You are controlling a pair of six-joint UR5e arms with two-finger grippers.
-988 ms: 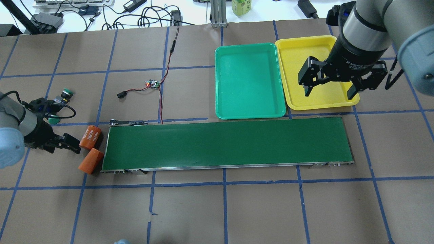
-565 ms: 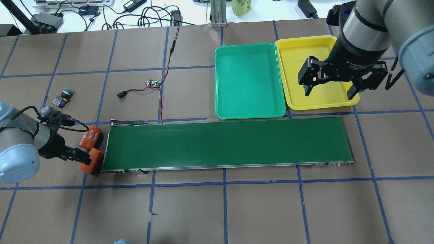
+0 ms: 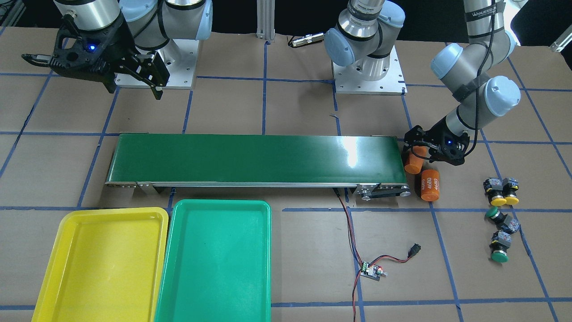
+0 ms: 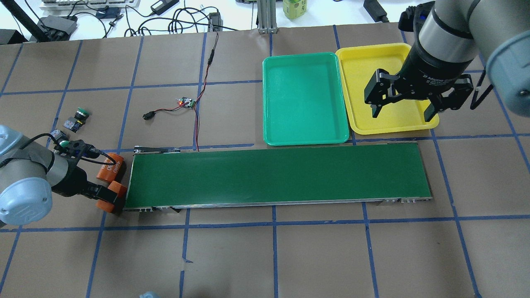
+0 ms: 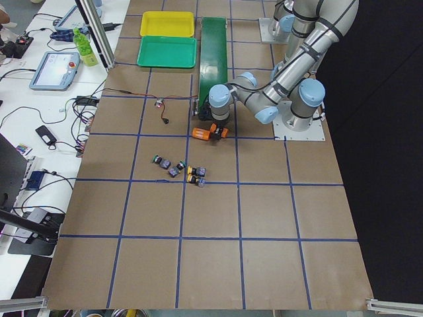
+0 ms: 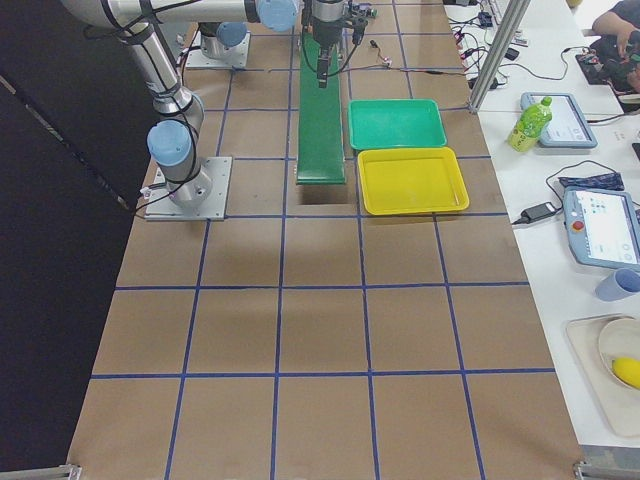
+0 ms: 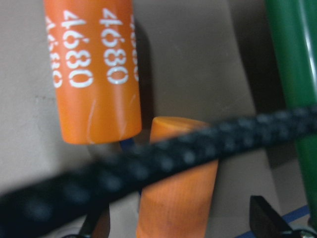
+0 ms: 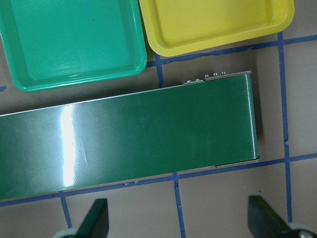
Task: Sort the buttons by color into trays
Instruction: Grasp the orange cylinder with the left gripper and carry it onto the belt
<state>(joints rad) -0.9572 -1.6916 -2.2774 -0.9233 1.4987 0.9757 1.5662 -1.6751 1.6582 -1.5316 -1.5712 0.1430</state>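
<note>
Yellow round caps marked two of the buttons (image 3: pixel 493 191). They lay side by side, touching, on the brown paper counter (image 3: pixel 286 112), well past the belt's (image 3: pixel 250 156) end on the robot's left. Their long axes ran crosswise to the belt, with the caps pointing away from the robot's base and the blocky black-and-grey bodies toward it. Just beyond them lay a green-capped button (image 3: pixel 493 214) on a slant, its domed cap turned toward the belt. A second green-capped button (image 3: pixel 499 250) lay crosswise to the belt, its cap pointing away from the base.

Across the belt from the robot, at the end on its right, the green tray (image 3: pixel 214 264) and the yellow tray (image 3: pixel 98 264) sat edge to edge. Both were glossy, shallow and round-cornered, and the yellow one was the outer of the two.

At the belt's end on the robot's left, the left claw (image 3: pixel 419 151) sat low with its fingers apart, straddling a matte orange cylinder (image 3: pixel 412 165). A gap showed beside one finger. Another cylinder marked 4680 (image 3: pixel 430 184) lay just beside the first. The right claw (image 4: pixel 402 115) hung high over the belt's opposite end with its fingers spread wide.
</note>
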